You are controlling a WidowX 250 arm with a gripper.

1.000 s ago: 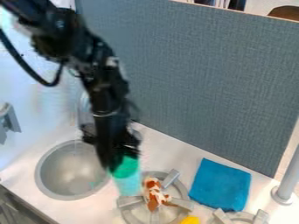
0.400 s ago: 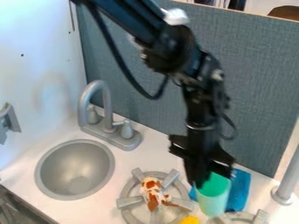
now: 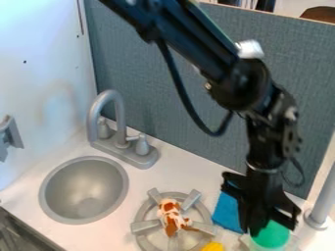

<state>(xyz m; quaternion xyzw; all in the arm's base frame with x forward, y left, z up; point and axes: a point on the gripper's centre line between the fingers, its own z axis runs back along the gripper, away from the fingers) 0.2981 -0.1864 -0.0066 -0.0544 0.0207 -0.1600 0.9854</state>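
Right now, the black gripper is closing its jaws on the green cup, at its rim as far as can be judged; how narrow the gap between them is, I cannot tell. The cup is hanging or standing under the gripper, low on the right of the countertop; whether its base is touching anything is hidden. The grasping seems to be done, while the letting go is not; whether any setting down is left, I cannot tell.

The cup is turning its mouth upward, showing plain green inside and no contents that I can make out. Just beside it, partly behind the gripper, a blue cloth is lying toward the countertop's back edge, and a grey post is rising on the other side.

Farther out, a grey burner is bearing a brown-and-white toy dog, and a yellow object is lying by its lower right rim. Toward the countertop's left edge, the round sink is showing its grey bowl, with the faucet standing behind it, nearer the back edge.
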